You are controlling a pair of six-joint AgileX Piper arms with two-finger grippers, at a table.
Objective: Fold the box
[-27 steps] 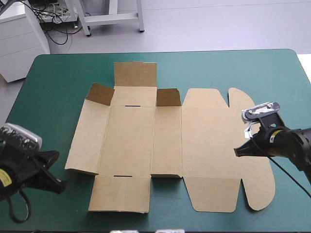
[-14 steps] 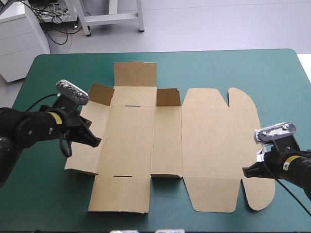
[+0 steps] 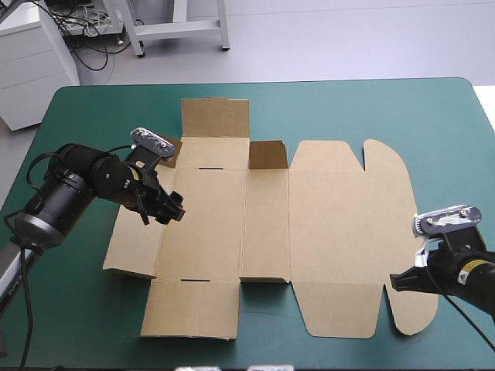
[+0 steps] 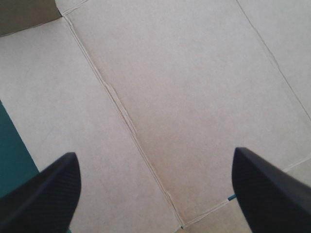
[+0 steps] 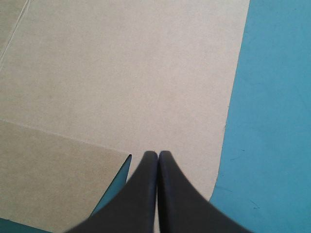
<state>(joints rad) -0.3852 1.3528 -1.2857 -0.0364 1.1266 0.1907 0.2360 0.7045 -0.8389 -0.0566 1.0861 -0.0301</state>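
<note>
The brown box lies as a cut sheet, mostly flat on the teal-green cover, with two small flaps raised at its far side. My left gripper hovers over the crease between the left wall panel and the base. In the left wrist view that gripper stands open above bare board, holding nothing. My right gripper is shut, hovering at the near right corner of the rounded lid. Seen from the right wrist, its tip is over the lid close to the lid's edge.
The teal-green cover shows in a wide strip along the far edge and to the right of the sheet. The table's near edge runs just below the box's near flaps. The cover lies beside the lid.
My left arm has swung from the table's near left corner in over the box's left panel, and its fingers have opened. The shut right gripper has drawn back toward the near edge.
</note>
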